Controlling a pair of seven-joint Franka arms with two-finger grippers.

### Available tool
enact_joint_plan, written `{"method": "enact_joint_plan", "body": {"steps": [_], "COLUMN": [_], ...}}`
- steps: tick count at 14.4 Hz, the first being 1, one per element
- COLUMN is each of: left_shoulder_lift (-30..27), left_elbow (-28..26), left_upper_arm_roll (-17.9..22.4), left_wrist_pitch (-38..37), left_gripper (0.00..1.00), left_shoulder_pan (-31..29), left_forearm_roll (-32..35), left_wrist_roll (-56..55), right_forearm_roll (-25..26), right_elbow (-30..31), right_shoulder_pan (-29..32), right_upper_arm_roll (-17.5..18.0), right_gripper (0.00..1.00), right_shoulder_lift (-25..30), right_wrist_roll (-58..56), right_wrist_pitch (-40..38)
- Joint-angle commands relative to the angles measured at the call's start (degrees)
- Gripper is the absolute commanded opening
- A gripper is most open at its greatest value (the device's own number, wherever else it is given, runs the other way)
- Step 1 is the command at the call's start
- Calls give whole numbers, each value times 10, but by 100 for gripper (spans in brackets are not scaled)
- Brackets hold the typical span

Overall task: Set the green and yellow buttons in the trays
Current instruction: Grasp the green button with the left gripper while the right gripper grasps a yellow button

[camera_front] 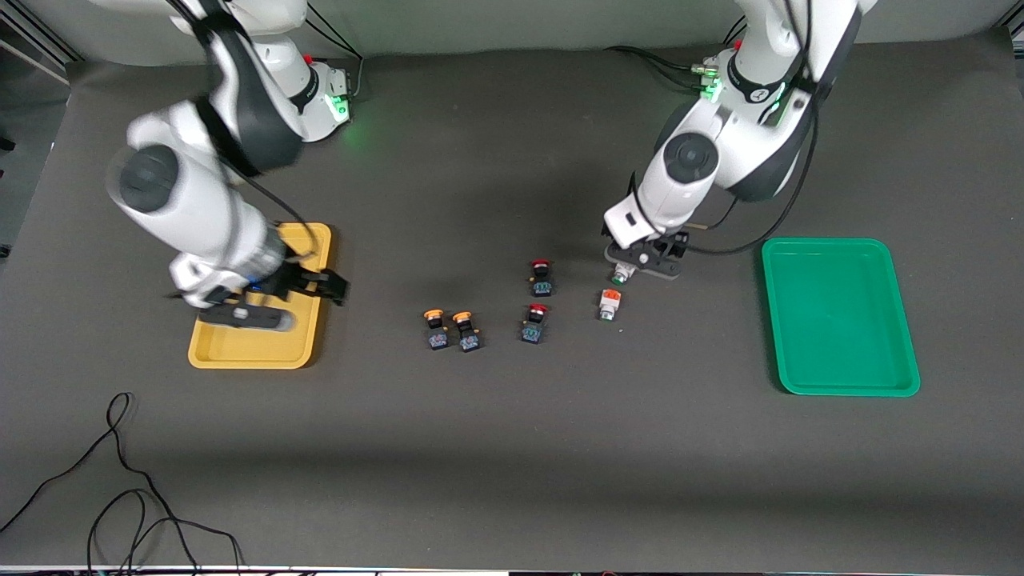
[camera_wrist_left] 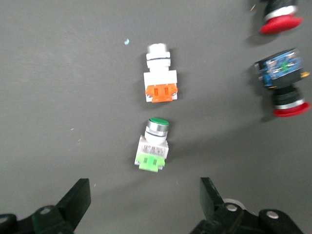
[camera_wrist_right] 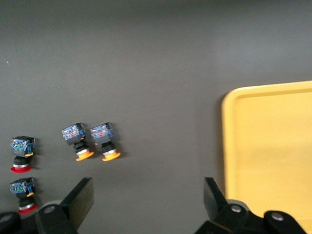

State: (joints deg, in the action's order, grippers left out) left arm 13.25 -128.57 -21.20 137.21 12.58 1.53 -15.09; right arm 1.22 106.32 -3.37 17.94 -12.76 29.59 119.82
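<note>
left claw point(camera_wrist_left: 145, 204) open over a green-block button point(camera_wrist_left: 153, 145)
its fingers point(camera_wrist_left: 75, 200) stand wide apart above the dark tabletop point(camera_wrist_left: 58, 87); an orange-block button point(camera_wrist_left: 160, 74) lies just beside the green one, two red-capped buttons point(camera_wrist_left: 282, 87) nearby.

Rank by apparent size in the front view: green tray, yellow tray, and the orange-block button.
1. green tray, largest.
2. yellow tray, smaller as seen, though the right arm's end effector covers part of it.
3. orange-block button, by far the smallest.
</note>
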Motion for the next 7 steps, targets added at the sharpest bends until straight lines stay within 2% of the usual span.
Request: {"method": "enact_joint_plan", "body": {"steps": [1,7], "left_shoulder_lift": [44,103], "left_elbow": [8,9], "left_upper_arm_roll": [5,7], "left_wrist_pitch": [24,67], "left_gripper": [100,100], "left_shoulder_pan": [9,23], "left_forearm_roll": [28,62], "left_wrist_roll": [-12,-42], "right_forearm_roll": [32,140], "right_elbow": [-8,-19], "right_shoulder_pan": [-28,-74], "right_upper_arm_roll": [3,2], "right_gripper": [100,100], "right_shoulder_lift": [-64,-182], "right_wrist_roll": [47,133], "right_wrist_pitch": [56,153]}}
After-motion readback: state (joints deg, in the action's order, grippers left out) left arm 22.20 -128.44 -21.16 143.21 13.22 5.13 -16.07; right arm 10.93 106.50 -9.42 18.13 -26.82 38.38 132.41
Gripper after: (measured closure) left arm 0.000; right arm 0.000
